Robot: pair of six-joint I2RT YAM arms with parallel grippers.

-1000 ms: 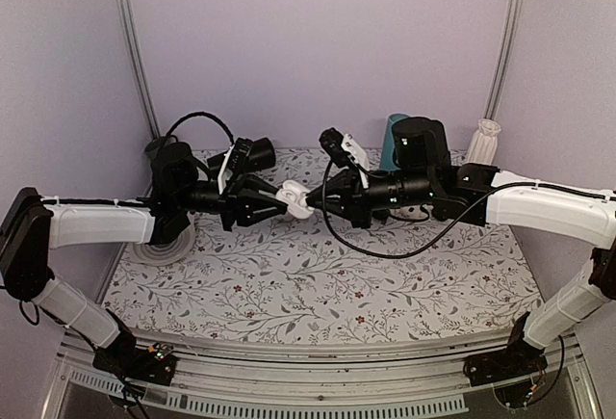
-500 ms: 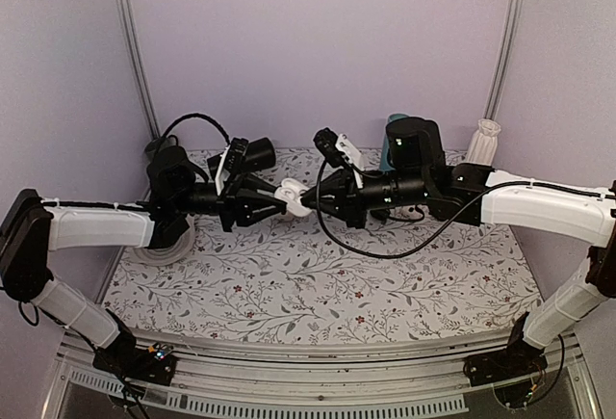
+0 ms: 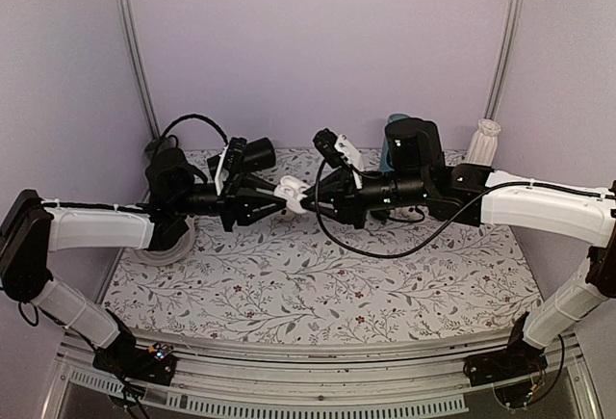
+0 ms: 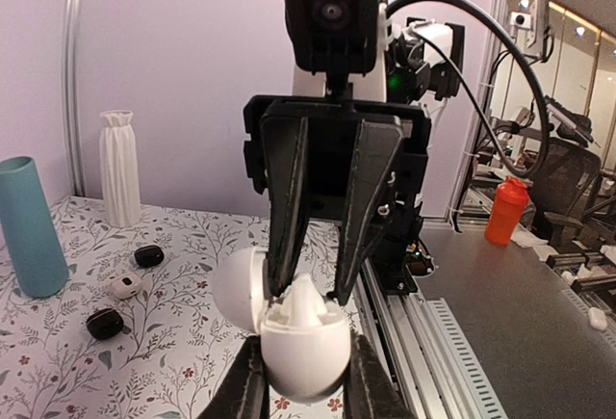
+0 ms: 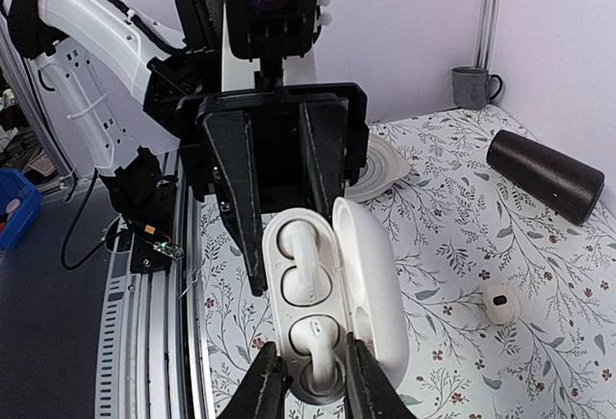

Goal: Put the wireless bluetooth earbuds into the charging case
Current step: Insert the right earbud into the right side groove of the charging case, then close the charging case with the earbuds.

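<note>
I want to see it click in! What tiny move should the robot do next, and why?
Probably the right gripper should press the earbud between its open fingers a touch deeper. The left gripper holds the open charging case, the other earbud already lies in its slot, and the one between the right gripper's fingers looks proud of its slot.

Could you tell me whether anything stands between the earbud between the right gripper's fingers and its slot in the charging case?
Nothing visible does. The charging case has its lid swung aside, and the earbud between the right gripper's open fingers sits at the free slot; another earbud fills the other.
</note>
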